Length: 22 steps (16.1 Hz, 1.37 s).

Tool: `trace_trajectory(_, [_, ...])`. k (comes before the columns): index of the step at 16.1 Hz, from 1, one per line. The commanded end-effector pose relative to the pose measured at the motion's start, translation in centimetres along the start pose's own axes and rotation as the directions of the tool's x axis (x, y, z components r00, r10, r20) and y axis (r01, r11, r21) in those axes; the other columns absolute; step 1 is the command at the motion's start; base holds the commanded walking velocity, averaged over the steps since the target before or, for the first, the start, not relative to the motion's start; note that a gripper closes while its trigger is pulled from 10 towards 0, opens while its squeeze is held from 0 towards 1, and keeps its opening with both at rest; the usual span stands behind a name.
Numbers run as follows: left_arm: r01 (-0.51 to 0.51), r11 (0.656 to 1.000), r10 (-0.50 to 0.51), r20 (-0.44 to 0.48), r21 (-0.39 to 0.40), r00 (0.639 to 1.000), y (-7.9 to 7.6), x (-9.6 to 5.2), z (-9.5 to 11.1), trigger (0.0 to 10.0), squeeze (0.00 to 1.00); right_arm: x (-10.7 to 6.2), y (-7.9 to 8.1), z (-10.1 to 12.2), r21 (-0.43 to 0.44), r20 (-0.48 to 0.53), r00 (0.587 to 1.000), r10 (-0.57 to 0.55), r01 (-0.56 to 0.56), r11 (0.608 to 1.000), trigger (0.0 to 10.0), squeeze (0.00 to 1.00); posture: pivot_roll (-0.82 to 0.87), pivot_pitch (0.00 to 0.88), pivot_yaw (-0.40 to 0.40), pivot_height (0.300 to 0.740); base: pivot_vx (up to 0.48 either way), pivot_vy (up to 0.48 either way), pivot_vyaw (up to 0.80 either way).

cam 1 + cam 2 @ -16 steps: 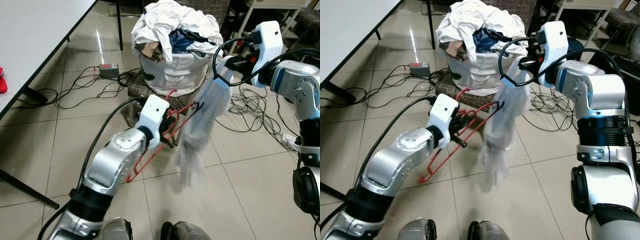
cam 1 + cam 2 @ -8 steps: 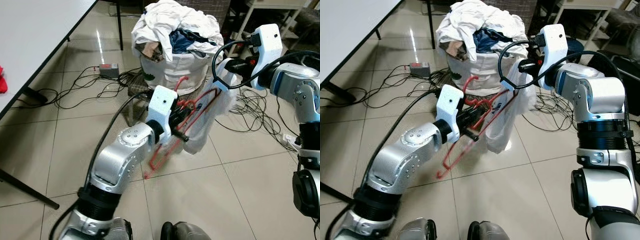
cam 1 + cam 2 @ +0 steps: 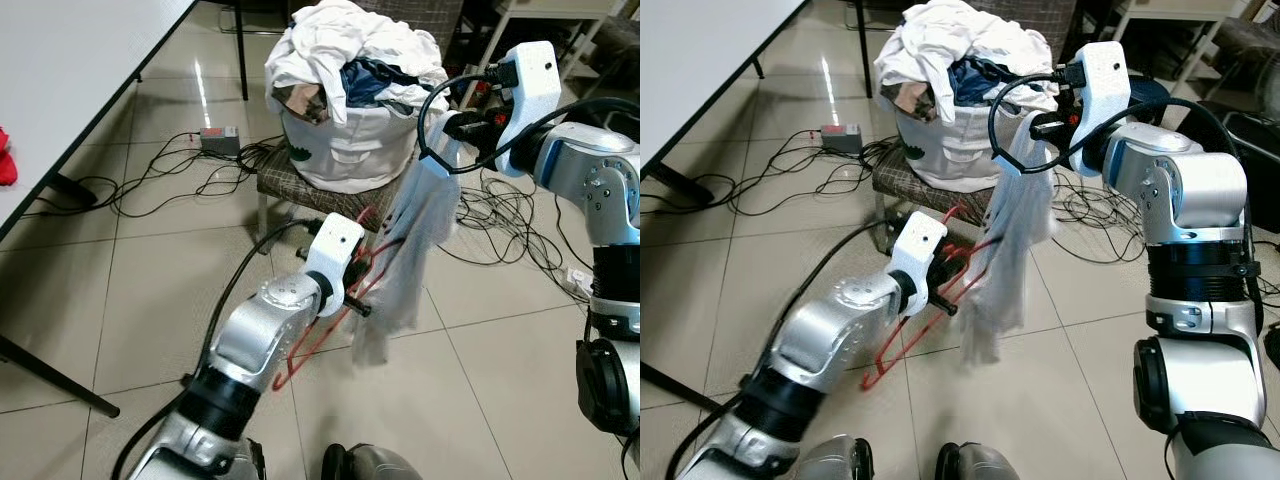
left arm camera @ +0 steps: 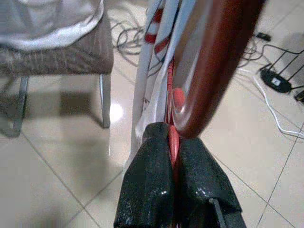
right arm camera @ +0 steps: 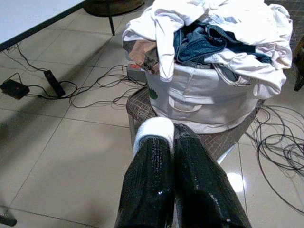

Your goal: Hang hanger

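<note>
My left claw (image 4: 173, 142) clamped on red hanger (image 3: 902, 345); right claw (image 5: 172, 137) pinching white garment (image 3: 1010, 250). Next: thread hanger into garment.

A full laundry basket (image 3: 345, 150) stands on a stool (image 3: 290, 185) far in the middle. Cables (image 3: 170, 175) lie on the tiled floor (image 3: 120, 300) to its left and right. A white table (image 3: 70, 70) is at the left.
</note>
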<state>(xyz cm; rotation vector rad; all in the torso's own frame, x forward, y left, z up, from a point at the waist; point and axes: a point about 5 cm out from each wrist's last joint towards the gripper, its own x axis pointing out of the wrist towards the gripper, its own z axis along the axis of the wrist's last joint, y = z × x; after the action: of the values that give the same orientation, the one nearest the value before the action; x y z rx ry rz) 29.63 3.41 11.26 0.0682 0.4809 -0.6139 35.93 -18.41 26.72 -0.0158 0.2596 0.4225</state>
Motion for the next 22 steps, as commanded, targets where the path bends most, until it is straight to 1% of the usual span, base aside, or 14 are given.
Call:
trace_trajectory(1, [-0.021, 1.0, 0.021, -0.025, -0.013, 0.999, 0.2, 0.3, -0.2, 10.0, 0.0, -0.6, 0.0, 0.5, 0.011, 0.034, 0.999, 0.004, -0.004, 1.0, 10.0, 0.0, -0.18, 0.063, -0.099, 0.74, 0.0, 0.0, 0.0])
trace_trajectory(5, [-0.057, 0.998, 0.06, -0.089, 0.03, 0.994, 0.8, 0.7, -1.0, 10.0, 0.0, -0.7, 0.6, -0.1, 0.019, 0.025, 1.0, 0.012, -0.012, 1.0, 10.0, 0.0, -0.18, 0.063, -0.092, 0.74, 0.0, 0.0, 0.0])
trace_trajectory(7, [-0.087, 0.993, 0.096, -0.114, 0.084, 0.989, 1.2, 0.8, -1.3, 10.0, 0.0, -0.8, 1.1, -0.4, 0.017, 0.023, 1.0, 0.012, -0.013, 1.0, 10.0, 0.0, -0.18, 0.066, -0.089, 0.74, 0.0, 0.0, 0.0])
trace_trajectory(9, [-0.123, 0.989, 0.132, -0.118, 0.08, 0.984, 1.8, 0.9, -1.4, 10.0, 0.0, -1.0, 1.0, -0.4, -0.002, 0.038, 0.999, -0.026, 0.026, 1.0, 10.0, 0.0, -0.18, 0.066, -0.09, 0.74, 0.0, 0.0, 0.0])
trace_trajectory(10, [-0.353, 0.936, 0.352, -0.05, -0.002, 0.935, 5.0, 0.4, -0.8, 10.0, 0.0, -1.5, 0.9, -0.3, -0.004, 0.088, 0.992, -0.085, 0.086, 0.996, 10.0, 0.0, -0.17, 0.069, -0.09, 0.74, 0.0, 0.0, 0.0])
trace_trajectory(12, [-0.501, 0.86, 0.504, -0.002, -0.095, 0.864, 7.9, -0.5, -0.1, 10.0, 0.0, -1.9, 1.3, -0.9, 0.003, 0.095, 0.99, -0.1, 0.1, 0.995, 10.0, 0.0, -0.17, 0.069, -0.085, 0.74, 0.0, 0.0, 0.0])
trace_trajectory(13, [-0.536, 0.834, 0.542, 0.007, -0.13, 0.841, 8.9, -0.9, 0.2, 10.0, 0.0, -2.1, 1.5, -1.1, 0.01, 0.099, 0.989, -0.109, 0.108, 0.994, 10.0, 0.0, -0.17, 0.069, -0.082, 0.74, 0.0, 0.0, 0.0])
trace_trajectory(15, [-0.616, 0.758, 0.631, 0.004, -0.216, 0.775, 11.0, -1.5, 0.3, 10.0, 0.0, -2.3, 2.1, -1.5, 0.056, 0.119, 0.985, -0.127, 0.121, 0.991, 10.0, 0.0, -0.17, 0.068, -0.074, 0.74, 0.0, 0.0, 0.0])
trace_trajectory(16, [-0.641, 0.714, 0.668, -0.002, -0.281, 0.744, 11.7, -1.6, 0.4, 10.0, 0.0, -2.4, 2.5, -1.8, 0.07, 0.124, 0.984, -0.131, 0.123, 0.99, 10.0, 0.0, -0.17, 0.069, -0.07, 0.74, 0.0, 0.0, 0.0])
trace_trajectory(17, [-0.65, 0.701, 0.681, 0.002, -0.294, 0.733, 11.9, -1.6, 0.6, 10.0, 0.0, -2.4, 2.7, -1.9, 0.076, 0.127, 0.983, -0.131, 0.122, 0.99, 10.0, 0.0, -0.17, 0.069, -0.07, 0.74, 0.0, 0.0, 0.0])
trace_trajectory(18, [-0.652, 0.669, 0.703, 0.021, -0.358, 0.711, 12.3, -1.7, 1.3, 10.0, 0.0, -2.5, 3.2, -2.3, 0.081, 0.132, 0.983, -0.128, 0.118, 0.99, 10.0, 0.0, -0.17, 0.069, -0.07, 0.74, 0.0, 0.0, 0.0])
trace_trajectory(19, [-0.638, 0.67, 0.701, 0.041, -0.38, 0.712, 12.5, -1.6, 2.2, 10.0, 0.0, -2.5, 3.6, -2.8, 0.083, 0.133, 0.983, -0.129, 0.119, 0.989, 10.0, 0.0, -0.17, 0.069, -0.07, 0.74, 0.0, 0.0, 0.0])
trace_trajectory(21, [-0.562, 0.668, 0.69, 0.122, -0.489, 0.714, 13.4, -1.8, 5.7, 10.0, 0.0, -2.5, 5.0, -5.6, 0.01, 0.148, 0.981, -0.123, 0.122, 0.992, 10.0, 0.0, -0.17, 0.07, -0.059, 0.74, 0.0, 0.0, 0.0])
trace_trajectory(22, [-0.555, 0.658, 0.696, 0.132, -0.51, 0.705, 13.8, -2.1, 6.5, 10.0, 0.0, -2.5, 5.3, -6.4, 0.009, 0.146, 0.982, -0.122, 0.122, 0.993, 10.0, 0.0, -0.17, 0.071, -0.055, 0.74, 0.0, 0.0, 0.0])
